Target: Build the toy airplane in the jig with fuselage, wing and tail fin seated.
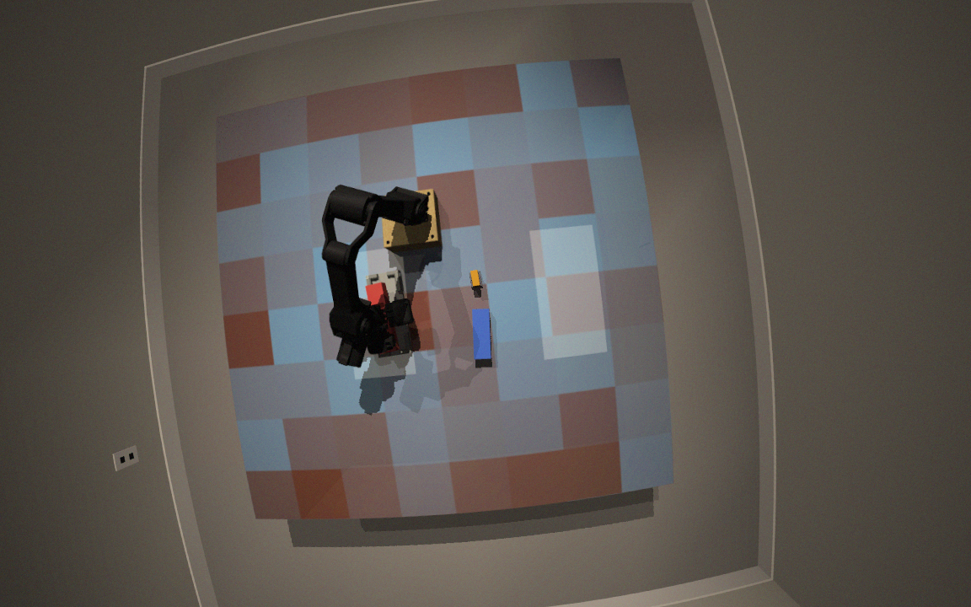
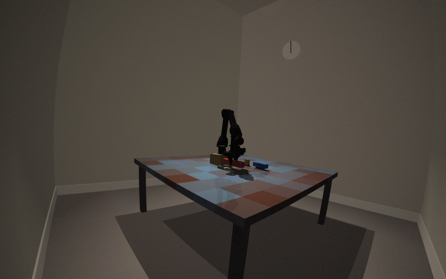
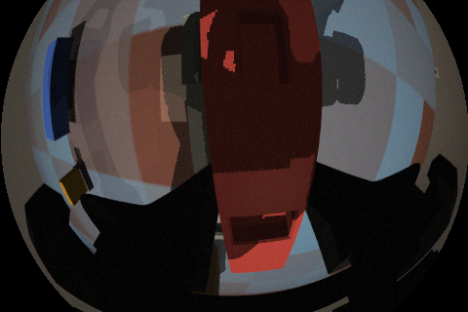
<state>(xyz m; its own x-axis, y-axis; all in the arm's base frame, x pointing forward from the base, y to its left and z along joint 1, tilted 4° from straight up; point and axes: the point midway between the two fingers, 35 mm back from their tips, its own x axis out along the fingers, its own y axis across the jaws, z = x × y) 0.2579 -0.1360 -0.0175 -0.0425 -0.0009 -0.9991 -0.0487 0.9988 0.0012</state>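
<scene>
Gripping the red fuselage point(image 3: 260, 117) lengthwise, gripper point(image 1: 391, 332) jaws clamped on it, hangs over the jig point(image 1: 391, 281) left of centre, prob. to seat it flat.

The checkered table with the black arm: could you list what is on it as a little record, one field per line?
Arm: black robot arm on a tan base block
Jaws: gripper shut on the long red fuselage block
Fuselage position: over the pale grey jig cradle; whether it is seated cannot be told
Wing: flat blue bar lying on the table, apart from the jig
Tail fin: small orange piece on the table just beyond the blue bar
Table: red and blue checkered top on dark legs
</scene>
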